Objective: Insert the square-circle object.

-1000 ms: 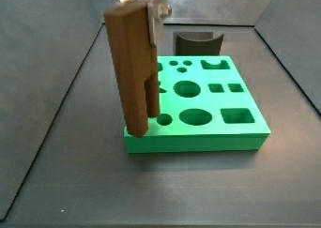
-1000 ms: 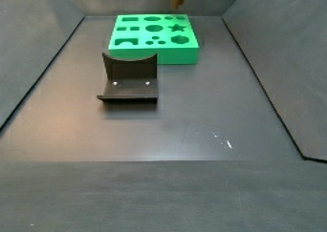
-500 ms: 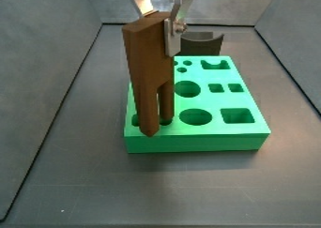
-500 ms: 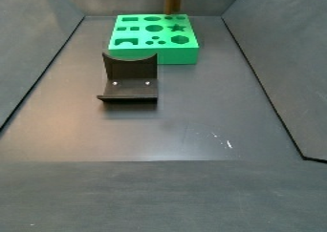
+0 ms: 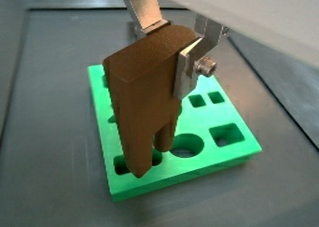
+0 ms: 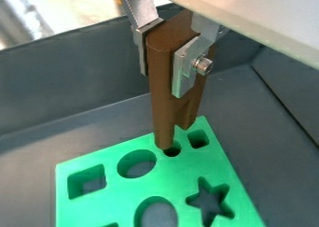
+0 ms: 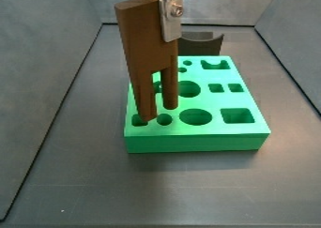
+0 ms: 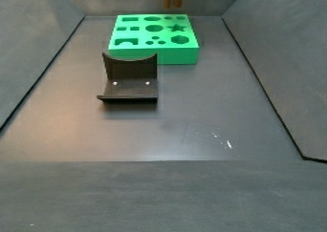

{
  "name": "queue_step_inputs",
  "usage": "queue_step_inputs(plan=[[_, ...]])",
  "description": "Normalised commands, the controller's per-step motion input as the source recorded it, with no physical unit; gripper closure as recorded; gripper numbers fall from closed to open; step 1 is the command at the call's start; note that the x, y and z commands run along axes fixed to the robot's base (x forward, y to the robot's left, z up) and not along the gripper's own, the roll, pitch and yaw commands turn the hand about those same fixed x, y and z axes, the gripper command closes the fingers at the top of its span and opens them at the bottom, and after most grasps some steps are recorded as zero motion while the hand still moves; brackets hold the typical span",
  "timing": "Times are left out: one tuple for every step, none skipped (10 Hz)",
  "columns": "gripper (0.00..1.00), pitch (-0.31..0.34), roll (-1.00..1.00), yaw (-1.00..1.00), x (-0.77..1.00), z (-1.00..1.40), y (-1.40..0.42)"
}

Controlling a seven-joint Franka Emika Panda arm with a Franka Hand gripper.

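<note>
The square-circle object (image 7: 145, 53) is a tall brown wooden bar with two prongs at its lower end. My gripper (image 7: 170, 14) is shut on its upper end and holds it upright. The prongs hang at the left side of the green block (image 7: 207, 119), close over its top face. In a wrist view, the bar (image 6: 169, 91) sits between the silver fingers (image 6: 187, 63), with its prongs by a round and a square hole of the block (image 6: 125, 184). Whether the prongs touch the block, I cannot tell. The other wrist view shows my gripper (image 5: 171, 39) on the bar (image 5: 149, 95).
The dark fixture (image 8: 128, 78) stands on the floor beside the green block (image 8: 153, 37), and it shows behind the block in a side view (image 7: 198, 39). Dark walls enclose the floor. The block has several shaped holes.
The bar has moved from the block's left front edge to over its left holes, turned a little about its length and stands straighter than half a second ago. My gripper stays shut on it.
</note>
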Motion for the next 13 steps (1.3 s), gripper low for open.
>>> queue_step_inputs(plan=[[1.00,-0.034,0.21,-0.97,0.00,-0.02,0.00],[1.00,-0.033,0.19,-0.99,0.00,-0.05,0.00],[1.00,-0.030,0.19,-0.99,0.00,-0.06,0.00],[1.00,-0.030,0.19,-1.00,0.00,-0.25,0.00],[1.00,-0.050,0.17,-0.99,0.03,-0.67,-0.02],[1.00,-0.010,0.02,-0.83,0.18,-0.57,-0.18],[1.00,0.020,0.00,-0.33,0.20,-0.16,-0.07],[1.00,0.011,0.00,-0.09,0.05,-0.06,-0.04],[1.00,0.000,0.00,0.00,0.00,-0.17,0.00],[1.00,0.000,0.03,0.00,-0.03,-0.20,0.00],[1.00,-0.003,0.08,0.00,-0.19,-0.21,0.07],[1.00,-0.014,0.09,0.00,-0.30,-0.14,0.00],[1.00,-0.003,0.09,0.00,-0.27,-0.07,0.00]])
